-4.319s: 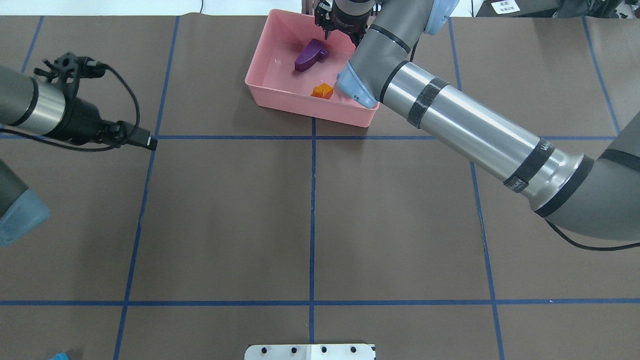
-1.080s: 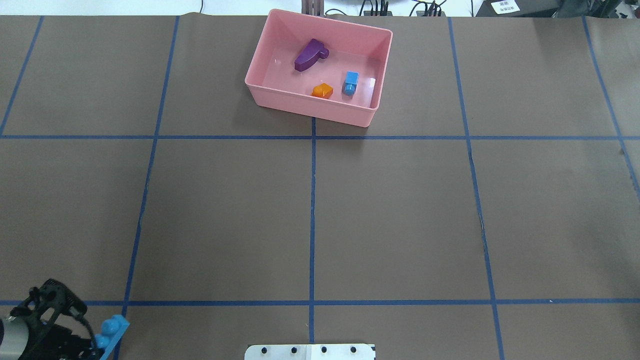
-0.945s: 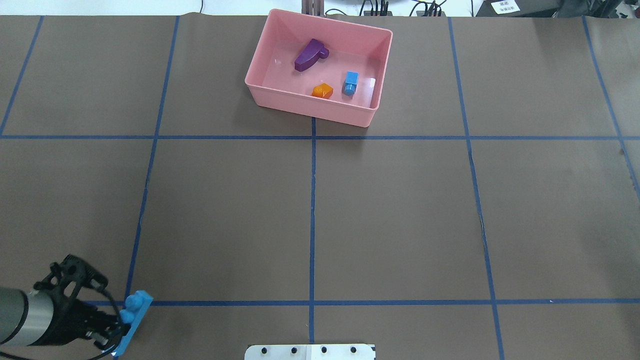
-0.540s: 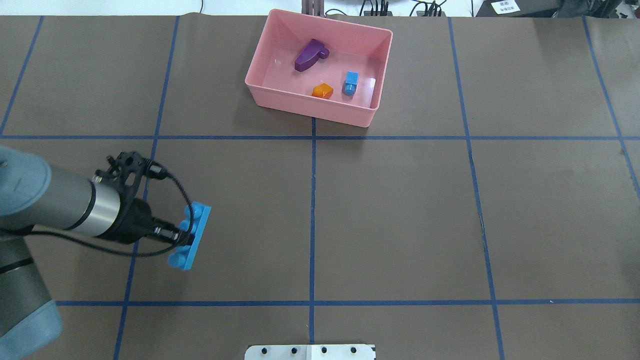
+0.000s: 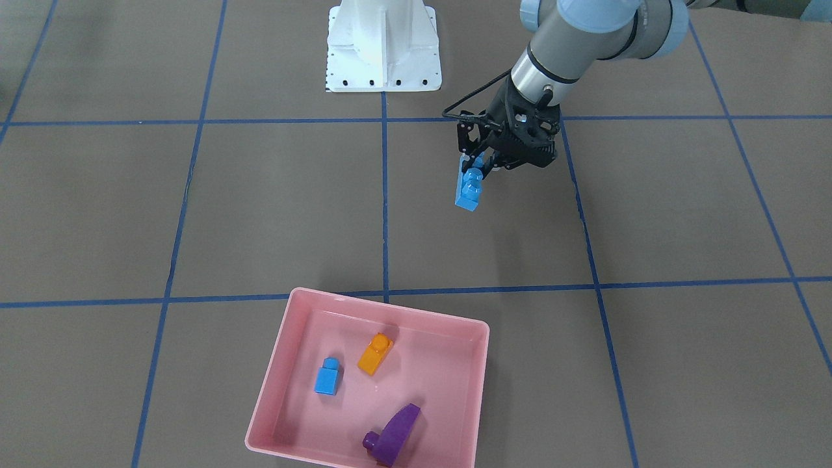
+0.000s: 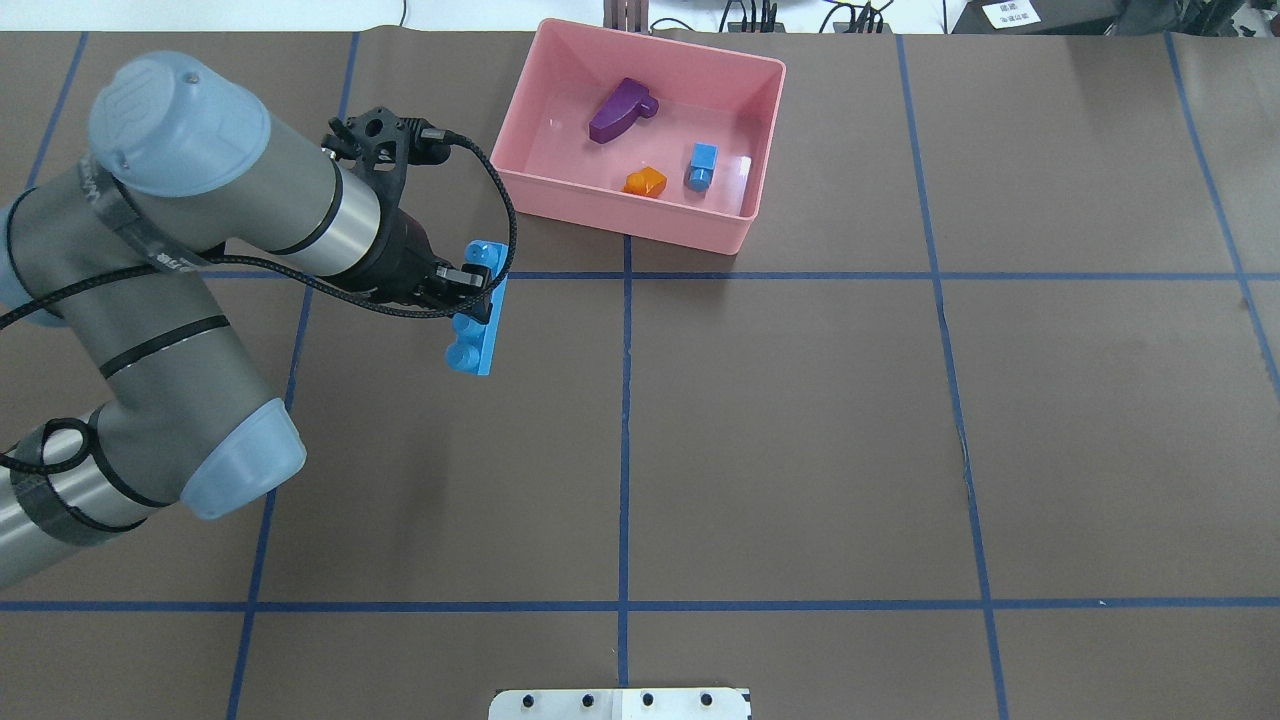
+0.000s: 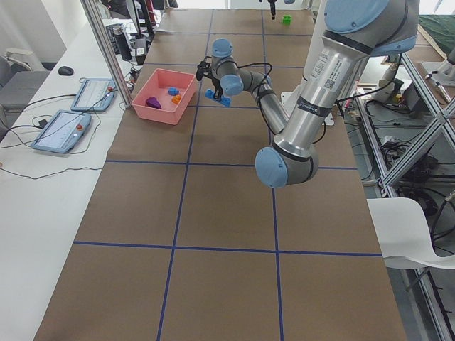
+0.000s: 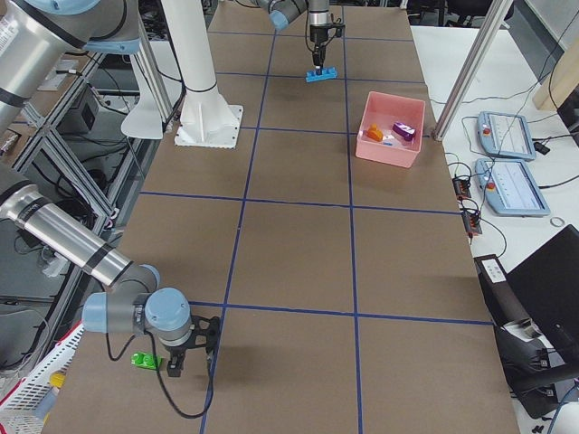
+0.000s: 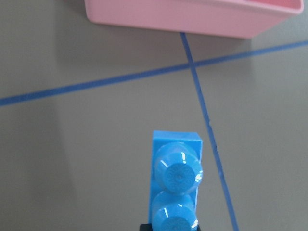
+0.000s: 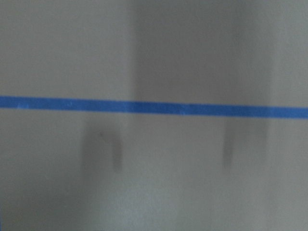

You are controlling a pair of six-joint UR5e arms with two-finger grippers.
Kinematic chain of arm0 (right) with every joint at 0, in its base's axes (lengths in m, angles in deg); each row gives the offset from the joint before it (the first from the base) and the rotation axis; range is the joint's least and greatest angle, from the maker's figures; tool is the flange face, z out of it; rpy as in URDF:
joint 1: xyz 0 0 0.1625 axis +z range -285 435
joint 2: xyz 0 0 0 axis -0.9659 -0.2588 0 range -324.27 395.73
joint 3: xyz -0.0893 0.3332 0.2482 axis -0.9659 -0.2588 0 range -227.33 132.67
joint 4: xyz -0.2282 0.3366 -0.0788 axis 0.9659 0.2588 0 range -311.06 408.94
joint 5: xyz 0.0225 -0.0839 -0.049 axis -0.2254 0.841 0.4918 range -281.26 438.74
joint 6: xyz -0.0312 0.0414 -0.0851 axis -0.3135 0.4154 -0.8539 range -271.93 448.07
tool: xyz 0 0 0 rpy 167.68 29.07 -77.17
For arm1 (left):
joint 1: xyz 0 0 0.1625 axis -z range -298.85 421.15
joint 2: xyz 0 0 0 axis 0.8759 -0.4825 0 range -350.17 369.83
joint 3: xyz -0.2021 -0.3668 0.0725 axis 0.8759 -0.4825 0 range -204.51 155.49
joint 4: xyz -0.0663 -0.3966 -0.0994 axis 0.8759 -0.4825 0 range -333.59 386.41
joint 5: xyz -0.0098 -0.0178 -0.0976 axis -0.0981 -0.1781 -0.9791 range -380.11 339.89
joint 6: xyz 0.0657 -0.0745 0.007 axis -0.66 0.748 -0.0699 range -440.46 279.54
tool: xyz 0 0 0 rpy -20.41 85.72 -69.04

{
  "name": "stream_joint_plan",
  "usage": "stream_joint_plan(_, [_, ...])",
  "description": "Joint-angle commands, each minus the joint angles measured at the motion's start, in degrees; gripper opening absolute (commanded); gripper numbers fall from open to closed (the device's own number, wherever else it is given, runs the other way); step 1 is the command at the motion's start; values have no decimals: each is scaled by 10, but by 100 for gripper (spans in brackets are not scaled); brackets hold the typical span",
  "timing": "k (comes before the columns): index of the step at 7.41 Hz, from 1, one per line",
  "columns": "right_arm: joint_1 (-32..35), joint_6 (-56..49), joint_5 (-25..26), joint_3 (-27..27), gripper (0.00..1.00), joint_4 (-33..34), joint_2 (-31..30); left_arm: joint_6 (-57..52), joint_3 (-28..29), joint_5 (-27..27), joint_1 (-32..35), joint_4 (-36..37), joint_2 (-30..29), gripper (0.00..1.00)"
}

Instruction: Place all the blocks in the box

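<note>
My left gripper (image 6: 478, 292) is shut on the long blue four-stud brick (image 6: 479, 312) and holds it above the table, short of the pink box's (image 6: 640, 226) near-left corner. The brick also shows in the front view (image 5: 468, 189) and the left wrist view (image 9: 176, 179). The purple sloped brick (image 6: 621, 109), orange brick (image 6: 645, 181) and small blue brick (image 6: 702, 165) lie in the box. The green brick (image 8: 144, 360) lies on the table far from the box, with my right gripper (image 8: 175, 364) just beside it. That gripper is open.
The white robot base (image 5: 383, 45) stands at the table's near edge. Blue tape lines cross the brown table. The right wrist view is blurred and shows only table and a tape line (image 10: 154, 107). Tablets (image 8: 507, 136) lie beyond the box.
My left arm has carried the long blue brick from the near-left corner up towards the box. My right arm has left the box, where the small blue brick now lies.
</note>
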Motion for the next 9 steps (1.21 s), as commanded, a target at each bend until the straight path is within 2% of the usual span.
stream_joint_plan(1, [1, 43, -3, -65, 100, -111, -21, 22, 29, 1, 16, 2, -39, 0])
stream_joint_plan(3, [1, 49, -18, -78, 100, -113, -25, 74, 154, 1, 40, -2, -170, 0])
stream_joint_plan(5, [1, 51, -19, -85, 100, -112, -25, 87, 280, 56, 54, -29, -258, 0])
stream_joint_plan(6, [1, 50, -19, -86, 89, -112, -25, 110, 365, 62, 56, -94, -289, 0])
stream_joint_plan(7, [1, 51, -28, -87, 62, -112, -25, 152, 483, 119, 54, -198, -338, 0])
stream_joint_plan(8, [1, 49, -31, -87, 23, -112, -26, 154, 551, 129, 54, -232, -368, 0])
stream_joint_plan(9, [1, 46, -34, -87, 0, -114, -27, 154, 561, 141, 54, -243, -367, 0])
